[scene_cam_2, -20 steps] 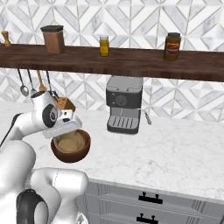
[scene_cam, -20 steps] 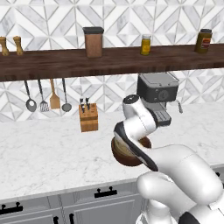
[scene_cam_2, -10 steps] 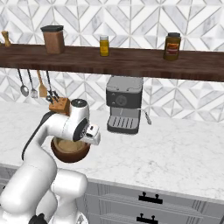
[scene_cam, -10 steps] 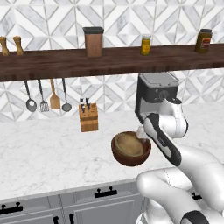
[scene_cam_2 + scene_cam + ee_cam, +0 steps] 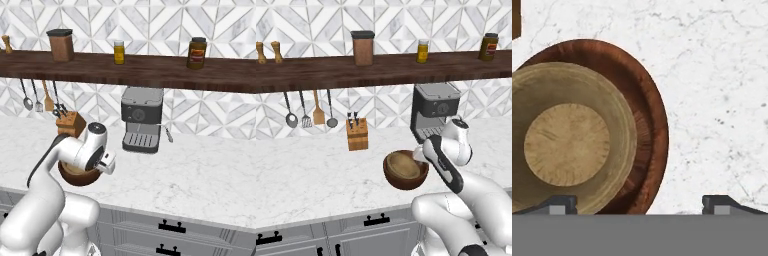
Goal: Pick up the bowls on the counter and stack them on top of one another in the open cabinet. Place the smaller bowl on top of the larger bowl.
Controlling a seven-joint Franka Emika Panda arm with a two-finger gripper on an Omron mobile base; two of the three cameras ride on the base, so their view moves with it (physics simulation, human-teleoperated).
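The fingers (image 5: 639,204) are spread wide apart and hold nothing; in the hand view one dark tip (image 5: 559,204) rises at the lower left, over the rim of the bowls, and the other at the lower right, over bare marble. The smaller bowl (image 5: 567,142) already sits inside the larger bowl (image 5: 649,125), a little off centre, so a crescent of the dark inside shows on one side. Both rest on the bench (image 5: 306,175), near its front edge, in front of the coffee machine (image 5: 433,107) and not far from the knife block (image 5: 357,135). The open cabinet (image 5: 386,70) is the long dark shelf high above them, with jars on it, so I judge that the pair is not yet where the task wants it. The bowls look like stiff wood, rather light, and the dark one is glossy, so its wall may be slippery between the pads. I think the best hold is on the rim of the larger bowl, one finger inside the free crescent and one outside, so that the small one rides along. It may slide or tip if the lift is not level. In the right base view the arm covers most of the bowls, and only the lower dark wall (image 5: 80,179) and a strip of the light small bowl are seen. In the hand view the bowls are cut off at the left and at the bottom, so I cannot tell how close the left tip is to the rim.
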